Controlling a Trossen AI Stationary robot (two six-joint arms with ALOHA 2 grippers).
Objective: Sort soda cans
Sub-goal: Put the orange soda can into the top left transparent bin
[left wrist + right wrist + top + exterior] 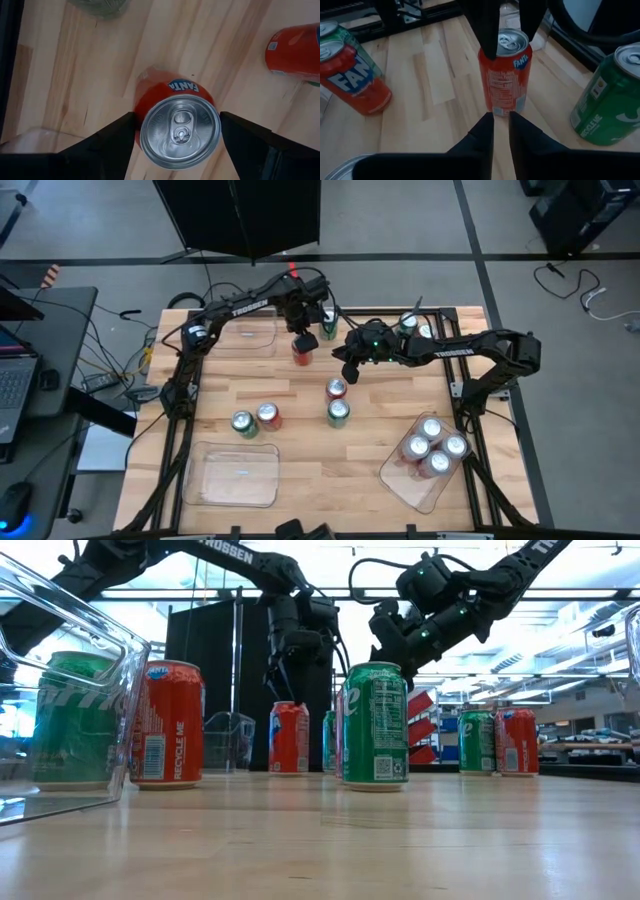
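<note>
A red soda can (302,356) (505,85) stands upright on its base on the wooden table's far middle. My left gripper (303,340) (177,122) hangs over it, pointing down and part open at its top. My right gripper (349,372) (501,122) hovers just to the can's right and nearer side. It slants down toward the can, its fingertips a narrow gap apart with nothing between them. A red can (337,389) and a green can (338,412) stand mid-table. A green can (243,423) and a red can (268,416) stand as a pair nearer the left. My left gripper has the red can's upper wall, just below the rim (141,112), between its two fingers (117,137), one on each side. The fingers come from above, pointing down. The can stays upright with its base on the table (289,770).
A clear tray (400,480) at the near right holds several silver-topped cans. An empty clear tray (232,473) lies at the near left, and another clear tray (245,335) at the far left. More cans (328,320) (410,326) stand along the far edge.
</note>
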